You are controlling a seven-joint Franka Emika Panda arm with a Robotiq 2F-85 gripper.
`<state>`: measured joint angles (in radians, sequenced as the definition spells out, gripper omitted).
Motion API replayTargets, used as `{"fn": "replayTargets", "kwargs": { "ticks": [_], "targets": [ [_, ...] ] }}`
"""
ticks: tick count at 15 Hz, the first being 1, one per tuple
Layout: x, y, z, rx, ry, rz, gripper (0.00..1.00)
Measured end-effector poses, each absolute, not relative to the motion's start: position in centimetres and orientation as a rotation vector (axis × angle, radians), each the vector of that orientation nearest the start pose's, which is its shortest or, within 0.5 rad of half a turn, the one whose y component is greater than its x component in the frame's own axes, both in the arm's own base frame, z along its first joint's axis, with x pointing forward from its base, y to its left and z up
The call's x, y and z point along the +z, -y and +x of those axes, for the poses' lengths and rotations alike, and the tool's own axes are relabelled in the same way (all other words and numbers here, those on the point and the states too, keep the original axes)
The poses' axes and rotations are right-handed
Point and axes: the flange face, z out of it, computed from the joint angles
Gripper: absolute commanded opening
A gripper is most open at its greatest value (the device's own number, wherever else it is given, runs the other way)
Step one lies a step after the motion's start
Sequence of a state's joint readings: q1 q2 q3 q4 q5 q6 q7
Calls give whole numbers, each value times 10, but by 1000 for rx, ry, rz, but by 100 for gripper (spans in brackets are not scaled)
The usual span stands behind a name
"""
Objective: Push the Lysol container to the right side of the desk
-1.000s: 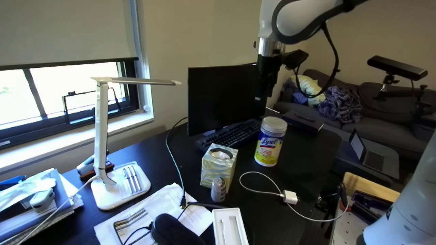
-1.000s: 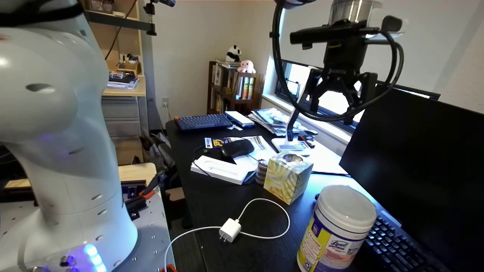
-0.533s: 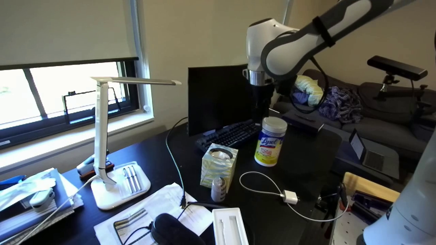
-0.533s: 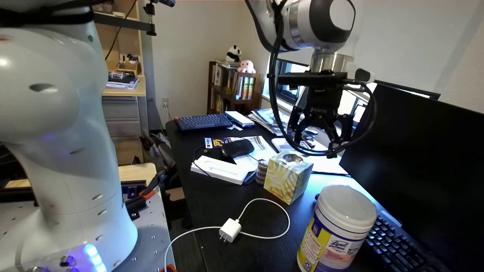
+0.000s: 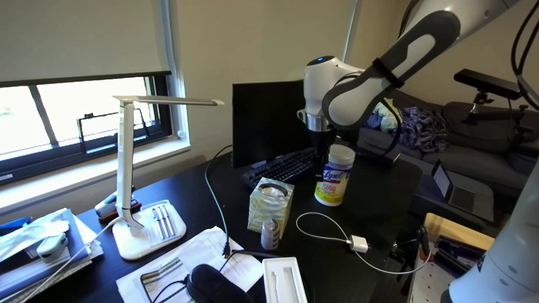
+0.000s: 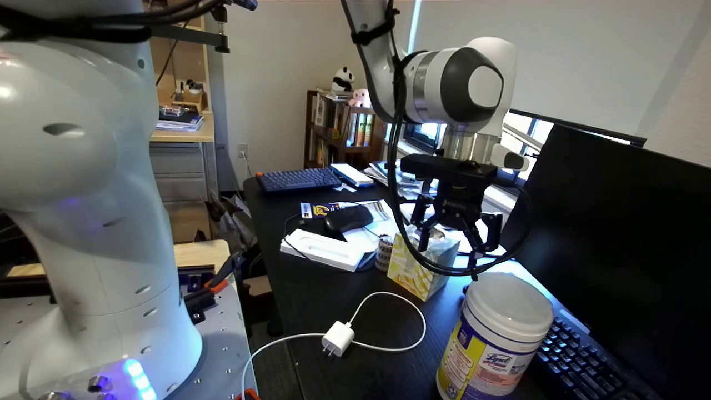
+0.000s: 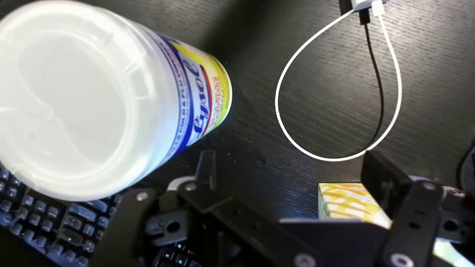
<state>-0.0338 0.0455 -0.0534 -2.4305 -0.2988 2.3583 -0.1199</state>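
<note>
The Lysol container (image 5: 332, 187), with white lid and yellow-and-blue body, stands upright on the dark desk (image 5: 370, 189). It also shows large in an exterior view (image 6: 489, 355) and at upper left in the wrist view (image 7: 200, 92). My gripper (image 5: 320, 170) is low beside the container, on the monitor and tissue-box side, and overlaps its left edge in that view. In the wrist view my gripper (image 7: 294, 174) is open and empty, with fingers (image 7: 207, 168) wide apart. The near finger looks close to the container with dark desk between them; contact is not visible.
A tissue box (image 5: 262, 210) stands close by, below the gripper's far finger in the wrist view (image 7: 339, 198). A monitor (image 5: 269, 122) and keyboard (image 5: 286, 168) are behind. A white charger (image 5: 358, 243) with looped cable lies in front. A lamp (image 5: 125, 160) stands farther left.
My gripper has come down over the last second, from well above the lid to beside the container. It stays open. The container and the tissue box have not moved.
</note>
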Motion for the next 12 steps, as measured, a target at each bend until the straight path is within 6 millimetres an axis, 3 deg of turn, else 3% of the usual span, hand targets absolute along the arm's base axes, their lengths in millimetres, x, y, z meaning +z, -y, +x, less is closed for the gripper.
{"fn": "replayTargets", "kwargs": {
  "ticks": [5, 12],
  "targets": [
    [270, 43, 471, 192, 546, -3288, 100],
    [270, 44, 471, 194, 563, -3284, 100]
  ]
}}
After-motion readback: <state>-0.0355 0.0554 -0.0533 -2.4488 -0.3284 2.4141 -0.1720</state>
